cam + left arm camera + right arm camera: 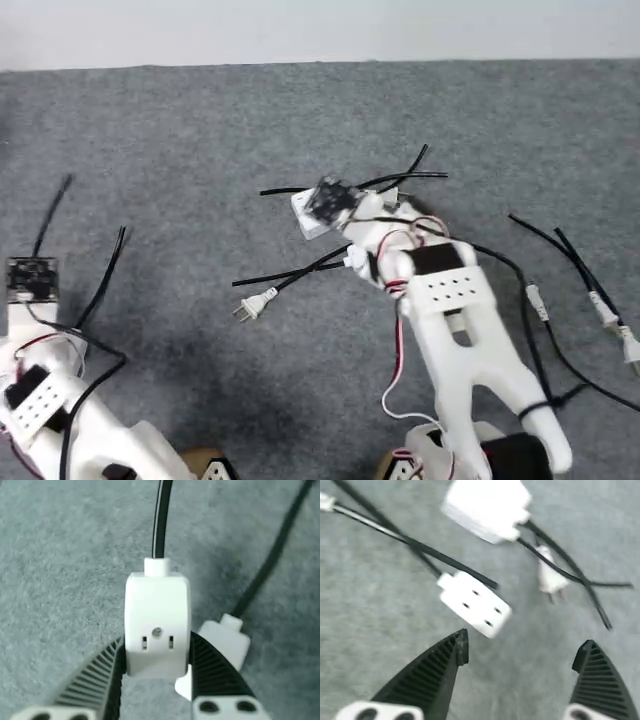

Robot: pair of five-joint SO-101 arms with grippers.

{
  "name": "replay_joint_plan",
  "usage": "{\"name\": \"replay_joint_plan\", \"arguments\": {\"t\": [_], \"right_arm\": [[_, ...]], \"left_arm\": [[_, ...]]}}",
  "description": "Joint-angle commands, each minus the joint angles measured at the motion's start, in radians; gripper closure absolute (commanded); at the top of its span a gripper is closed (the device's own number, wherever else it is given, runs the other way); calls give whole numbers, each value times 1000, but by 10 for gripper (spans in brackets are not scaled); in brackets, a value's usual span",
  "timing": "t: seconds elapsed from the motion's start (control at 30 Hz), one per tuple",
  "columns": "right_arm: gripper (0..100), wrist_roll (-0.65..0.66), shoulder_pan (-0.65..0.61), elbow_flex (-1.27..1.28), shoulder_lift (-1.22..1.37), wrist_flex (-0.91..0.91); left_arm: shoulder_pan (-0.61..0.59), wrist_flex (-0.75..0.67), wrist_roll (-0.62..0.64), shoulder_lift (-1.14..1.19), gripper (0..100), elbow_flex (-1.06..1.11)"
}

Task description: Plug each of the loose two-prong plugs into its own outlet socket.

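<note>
LEFT: left gripper [157, 652] clamped on white socket block [157, 622], slots facing camera, white connector [226, 641] just beside | RIGHT: right gripper [525, 642] spread wide near flat socket [475, 602], not touching; black cords [405, 540] cross beside it | LOOSE: two-prong plug [255, 304] on grey carpet [180, 130], apart from both arms

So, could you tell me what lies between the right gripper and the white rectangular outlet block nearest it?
Bare grey carpet, as the right wrist view shows.

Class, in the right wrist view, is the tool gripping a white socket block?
No: the right tool is open, and the nearest socket block lies free on the grey mat.
</note>
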Motion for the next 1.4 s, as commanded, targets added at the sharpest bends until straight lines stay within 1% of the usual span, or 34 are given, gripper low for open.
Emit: {"name": "replay_joint_plan", "arguments": {"t": [0.0,0.07,0.17,0.27,0.37,0.47,0.63,0.7,0.83,1.03,1.27,1.3,1.37], "right_arm": [[649,23,-58,-89,65,-18],[649,23,-65,-176,139,25],[649,25,-77,-339,263,142],[649,26,-88,-500,381,251],[649,31,-111,-657,479,354],[649,112,-173,-806,565,481],[649,190,-305,-987,679,653],[649,210,-346,-1022,723,673],[649,235,-392,-1034,814,651],[649,282,-389,-1036,924,628],[653,301,-355,-1048,957,619],[667,311,-348,-1049,958,619],[740,319,-332,-1049,958,621]], "left_arm": [[-14,-31,-86,-15,935,5],[-35,-31,-84,-15,870,5],[-41,-55,-84,-15,773,12],[-58,-141,-84,-15,712,62],[-63,-235,-83,-15,694,131],[-89,-276,-69,-23,692,165],[-107,-273,69,-23,692,166],[-115,-247,114,-20,692,168],[-110,-150,121,-23,692,165],[-115,-149,118,-23,692,168],[-110,-146,118,-18,692,168],[-110,-146,118,-18,692,168],[-112,-146,118,-17,692,170]]}}
